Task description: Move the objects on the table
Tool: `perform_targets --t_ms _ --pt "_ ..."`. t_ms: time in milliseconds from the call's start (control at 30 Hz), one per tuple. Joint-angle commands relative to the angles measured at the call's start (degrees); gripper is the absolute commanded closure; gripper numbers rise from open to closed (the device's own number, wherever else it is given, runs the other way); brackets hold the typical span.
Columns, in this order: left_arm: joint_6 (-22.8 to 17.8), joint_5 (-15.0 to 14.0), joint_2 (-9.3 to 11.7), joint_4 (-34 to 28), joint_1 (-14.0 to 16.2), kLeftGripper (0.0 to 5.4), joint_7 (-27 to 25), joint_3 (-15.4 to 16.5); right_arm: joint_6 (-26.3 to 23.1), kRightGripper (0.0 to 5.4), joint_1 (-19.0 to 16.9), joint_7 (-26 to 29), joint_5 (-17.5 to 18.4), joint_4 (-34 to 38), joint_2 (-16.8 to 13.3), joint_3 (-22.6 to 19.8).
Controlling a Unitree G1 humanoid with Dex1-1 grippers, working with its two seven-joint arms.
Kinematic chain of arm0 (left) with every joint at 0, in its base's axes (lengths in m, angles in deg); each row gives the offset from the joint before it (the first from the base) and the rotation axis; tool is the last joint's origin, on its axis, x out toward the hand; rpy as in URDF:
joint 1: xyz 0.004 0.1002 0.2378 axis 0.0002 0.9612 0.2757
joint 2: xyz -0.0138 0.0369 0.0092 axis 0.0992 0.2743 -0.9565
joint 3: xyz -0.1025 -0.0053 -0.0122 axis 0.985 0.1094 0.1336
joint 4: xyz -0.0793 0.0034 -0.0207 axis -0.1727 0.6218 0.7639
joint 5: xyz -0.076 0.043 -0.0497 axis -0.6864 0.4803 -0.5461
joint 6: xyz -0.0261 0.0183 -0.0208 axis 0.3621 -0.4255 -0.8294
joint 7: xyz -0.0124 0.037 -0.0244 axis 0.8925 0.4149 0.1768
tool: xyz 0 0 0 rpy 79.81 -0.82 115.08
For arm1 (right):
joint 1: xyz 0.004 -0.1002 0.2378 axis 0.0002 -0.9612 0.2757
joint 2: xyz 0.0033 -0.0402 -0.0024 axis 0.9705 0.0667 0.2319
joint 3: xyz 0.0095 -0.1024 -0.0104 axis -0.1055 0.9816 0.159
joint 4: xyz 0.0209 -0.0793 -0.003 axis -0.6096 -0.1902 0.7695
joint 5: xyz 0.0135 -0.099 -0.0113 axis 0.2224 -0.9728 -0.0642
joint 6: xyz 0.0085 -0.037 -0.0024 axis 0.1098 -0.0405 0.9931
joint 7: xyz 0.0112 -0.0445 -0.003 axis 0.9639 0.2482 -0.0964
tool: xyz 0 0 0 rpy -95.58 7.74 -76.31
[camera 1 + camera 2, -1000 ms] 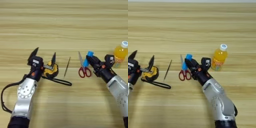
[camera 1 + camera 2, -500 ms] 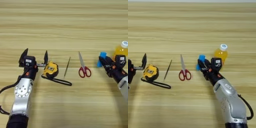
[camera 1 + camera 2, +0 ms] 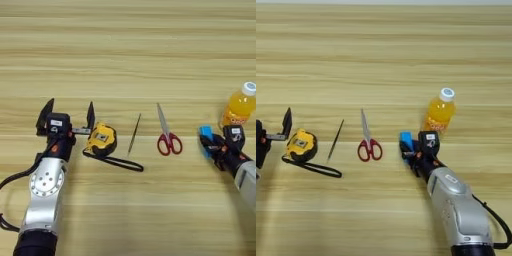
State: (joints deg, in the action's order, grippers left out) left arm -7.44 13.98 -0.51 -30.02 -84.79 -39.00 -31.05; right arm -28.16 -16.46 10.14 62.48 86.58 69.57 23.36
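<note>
- Our right gripper sits low on the table, its black fingers clamped on the small blue bar, which shows at the gripper's tip, just at 8 o'clock of the orange-drink bottle.
- The bottle stands upright with its white cap on, at 1 o'clock of the right gripper and close beside it; we cannot tell whether gripper and bottle touch.
- The red-handled scissors lie flat at table centre, blades closed and pointing to 12 o'clock, well to 9 o'clock of the blue bar.
- Our left gripper rests at the left side with its two fingers spread wide apart and holding nothing; a yellow tape measure lies just at 3 o'clock of it, close against the nearer finger, its black strap trailing toward 4 o'clock.
- A thin dark stick lies between tape measure and scissors, running from 1 o'clock to 7 o'clock.
- We judge the step in hand to be the carrying of the blue bar, gripped and not yet put down; whether it rests on the wood or hangs just above it we cannot tell.
- The next move, as we read it, calls for a clear patch of wood, a gentle release, and care not to knock the bottle standing so near.
</note>
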Motion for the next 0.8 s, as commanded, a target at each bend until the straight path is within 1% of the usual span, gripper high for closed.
perform_targets --t_ms 33,133,200,300,500,667,800 --pt "-0.2 0.8 -0.2 -0.8 0.5 0.0 0.5 -0.2 -0.6 4.0 1.1 0.2 -1.0 -3.0 0.1 0.4" --pt "-0.2 0.9 -0.2 -1.0 0.6 0.0 0.5 -0.2 0.0 4.0 1.3 0.2 -1.6 -4.0 0.0 0.4" --pt "-0.2 0.9 -0.1 -1.1 0.6 0.0 0.6 -0.3 0.3 3.56 1.5 0.0 -1.8 -4.5 0.1 0.1" --pt "-0.3 0.9 -0.1 -1.2 0.7 0.0 0.6 -0.3 1.0 3.23 1.5 0.5 -1.6 -4.4 0.5 -0.1" --pt "-0.4 1.0 0.1 -0.8 0.7 0.0 0.8 -0.1 4.1 2.44 1.1 0.6 -2.3 -2.5 1.0 0.1" --pt "-0.1 2.4 0.7 1.5 0.2 0.0 2.5 0.9 6.5 1.82 0.3 1.2 -2.8 -0.2 1.4 0.9" --pt "-0.7 2.3 1.4 4.1 -0.8 0.0 4.6 3.0 9.1 1.4 -0.5 1.8 -3.7 1.9 1.9 2.2"
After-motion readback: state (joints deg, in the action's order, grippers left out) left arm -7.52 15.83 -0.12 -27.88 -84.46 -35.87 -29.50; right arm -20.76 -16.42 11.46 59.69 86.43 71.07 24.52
